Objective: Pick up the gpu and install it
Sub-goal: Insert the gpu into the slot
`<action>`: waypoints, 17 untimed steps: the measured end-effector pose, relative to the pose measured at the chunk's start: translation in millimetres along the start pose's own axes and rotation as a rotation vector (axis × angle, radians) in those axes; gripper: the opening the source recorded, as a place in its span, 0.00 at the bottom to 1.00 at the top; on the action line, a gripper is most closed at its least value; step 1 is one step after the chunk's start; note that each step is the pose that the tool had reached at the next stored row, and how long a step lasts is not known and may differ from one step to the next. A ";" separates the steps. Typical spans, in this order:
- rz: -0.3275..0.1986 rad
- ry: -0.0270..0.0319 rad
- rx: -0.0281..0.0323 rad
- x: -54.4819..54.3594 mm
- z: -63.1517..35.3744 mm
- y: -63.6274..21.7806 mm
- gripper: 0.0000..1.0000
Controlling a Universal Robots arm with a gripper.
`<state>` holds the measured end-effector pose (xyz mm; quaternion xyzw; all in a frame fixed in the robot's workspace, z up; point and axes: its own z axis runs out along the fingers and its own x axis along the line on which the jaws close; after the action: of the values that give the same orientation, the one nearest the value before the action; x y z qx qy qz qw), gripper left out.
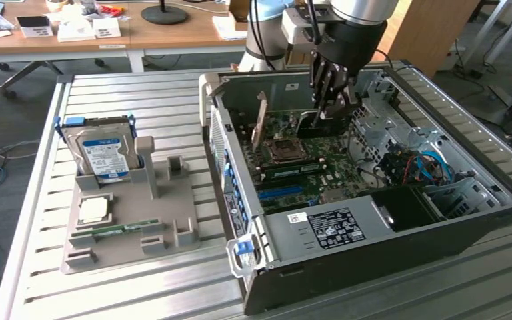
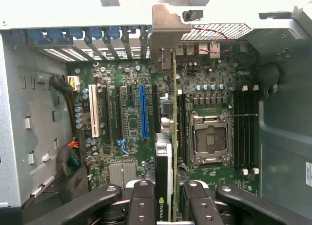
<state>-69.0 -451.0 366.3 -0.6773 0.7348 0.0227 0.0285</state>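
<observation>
Obs., from beside the rig, going from the exterior view's left to its right.

- Slatted metal counter [image 1: 149, 93]. On its left part sits a gray holder [image 1: 171, 207].
- A silver hard drive [image 1: 103, 157] with a blue-white label stands on end at the far end of the holder. A square processor chip [image 1: 93, 210] lies flat nearer me, and just in front of it a narrow green memory stick [image 1: 123, 230] lies in a groove.
- To the right, close beside the holder, is an open computer case [image 1: 238, 220] with its side panel off and the motherboard [image 1: 327, 173] exposed.
- The gpu [image 1: 319, 127] is inside the case, standing on edge over the motherboard. Its silvery end bracket [image 2: 168, 25] is toward the slotted rear wall.
- The end effector [image 1: 332, 110] reaches straight down into the case. It pinches the gpu [image 2: 164, 171], with one finger [image 2: 144, 200] on each flat face.
- In the wrist view the card's green edge runs between the blue slot [image 2: 143, 112] and the empty processor socket [image 2: 209, 137].
- I cannot tell whether the card's connector has entered a slot.
- Farther right in the case are blue cables [image 1: 429, 167] and a labelled power supply [image 1: 327, 227].
</observation>
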 end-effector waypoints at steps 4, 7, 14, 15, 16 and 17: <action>0.000 0.0000 0.0000 0.0 0.0 0.0 0.27; 0.000 0.0000 0.0000 0.0 0.0 0.0 0.27; -0.001 0.0000 0.0000 0.0 0.0 0.0 0.27; -0.002 -0.0001 -0.0001 0.0 0.0 0.0 0.27; -0.003 0.0000 -0.0002 0.0 0.0 0.0 0.27; -0.007 0.0000 -0.0005 0.0 0.0 0.0 0.27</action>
<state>-69.0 -451.0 366.3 -0.6797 0.7325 0.0228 0.0284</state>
